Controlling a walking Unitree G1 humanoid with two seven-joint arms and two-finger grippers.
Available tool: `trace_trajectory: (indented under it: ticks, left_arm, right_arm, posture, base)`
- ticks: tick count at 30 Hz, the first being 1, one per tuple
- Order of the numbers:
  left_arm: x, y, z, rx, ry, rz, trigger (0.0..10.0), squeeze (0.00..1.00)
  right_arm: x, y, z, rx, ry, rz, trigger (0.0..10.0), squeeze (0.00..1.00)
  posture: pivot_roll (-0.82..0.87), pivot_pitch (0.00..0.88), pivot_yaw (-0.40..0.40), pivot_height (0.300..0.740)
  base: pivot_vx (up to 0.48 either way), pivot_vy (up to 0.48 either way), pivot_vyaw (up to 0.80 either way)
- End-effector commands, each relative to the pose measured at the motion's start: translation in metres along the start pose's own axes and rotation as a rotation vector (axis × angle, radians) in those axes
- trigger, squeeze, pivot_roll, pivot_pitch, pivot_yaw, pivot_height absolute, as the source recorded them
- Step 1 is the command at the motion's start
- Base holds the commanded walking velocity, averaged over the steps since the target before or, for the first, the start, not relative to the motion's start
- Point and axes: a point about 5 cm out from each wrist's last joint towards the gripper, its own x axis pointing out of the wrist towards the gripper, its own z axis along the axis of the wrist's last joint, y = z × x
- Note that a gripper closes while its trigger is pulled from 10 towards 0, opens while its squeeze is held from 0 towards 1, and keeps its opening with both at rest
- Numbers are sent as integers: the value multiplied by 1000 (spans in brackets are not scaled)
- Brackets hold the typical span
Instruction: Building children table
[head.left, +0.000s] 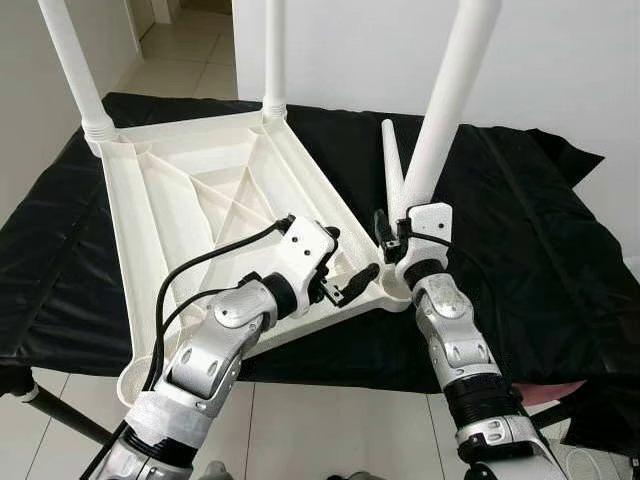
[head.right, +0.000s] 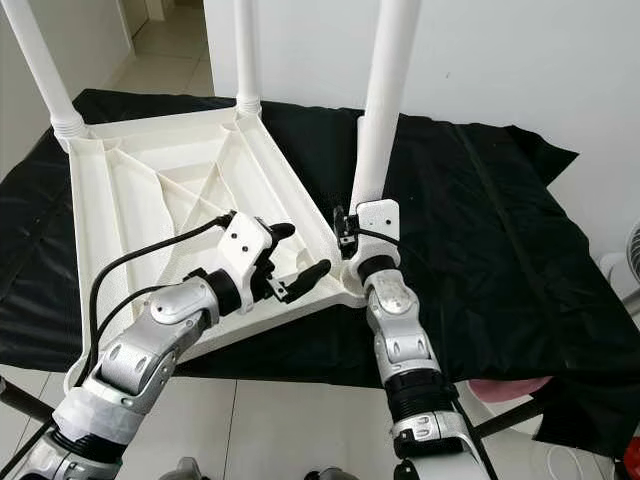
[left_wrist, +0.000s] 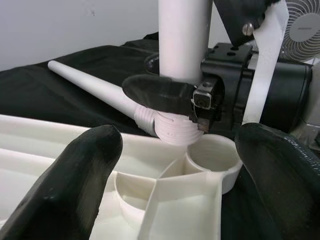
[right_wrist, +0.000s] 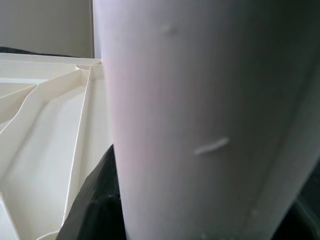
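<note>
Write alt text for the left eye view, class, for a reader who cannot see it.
The right end effector grips a white table leg near its threaded end, at a corner socket of the upside-down white tabletop. The left end effector hovers open beside that corner. Two legs already stand at the far corners, and a spare leg lies on the black cloth.
</note>
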Motion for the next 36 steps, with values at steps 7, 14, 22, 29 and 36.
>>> trace_trajectory:
  ticks: [7, 14, 22, 29, 36]
  left_arm:
    - [-2, -14, -1, -15, 5, -120, 10000, 0]
    - [-3, -15, -1, -17, 4, -128, 10000, 0]
    - [-5, -15, 0, -15, 7, -131, 10000, 0]
    - [-6, -18, 1, -34, 9, -148, 10000, 0]
    - [-8, -21, -2, -57, 24, -162, 10000, 0]
  right_arm:
    - [-10, -4, -5, -33, -4, 21, 10000, 0]
    - [-17, -9, -9, -36, 11, 25, 10000, 0]
    - [-23, -5, -8, -58, -3, 73, 10000, 0]
    - [-26, -5, -12, -81, 10, 106, 10000, 0]
    - [-29, -7, -13, -108, 17, 124, 10000, 0]
  posture:
    - [47, 6, -74, 740]
    - [46, 16, -77, 740]
    - [43, 28, -76, 740]
    - [47, 29, -76, 740]
    - [50, 33, -76, 740]
  base:
    - [0, 0, 0]
    - [0, 0, 0]
    - [0, 0, 0]
    - [0, 0, 0]
    - [0, 0, 0]
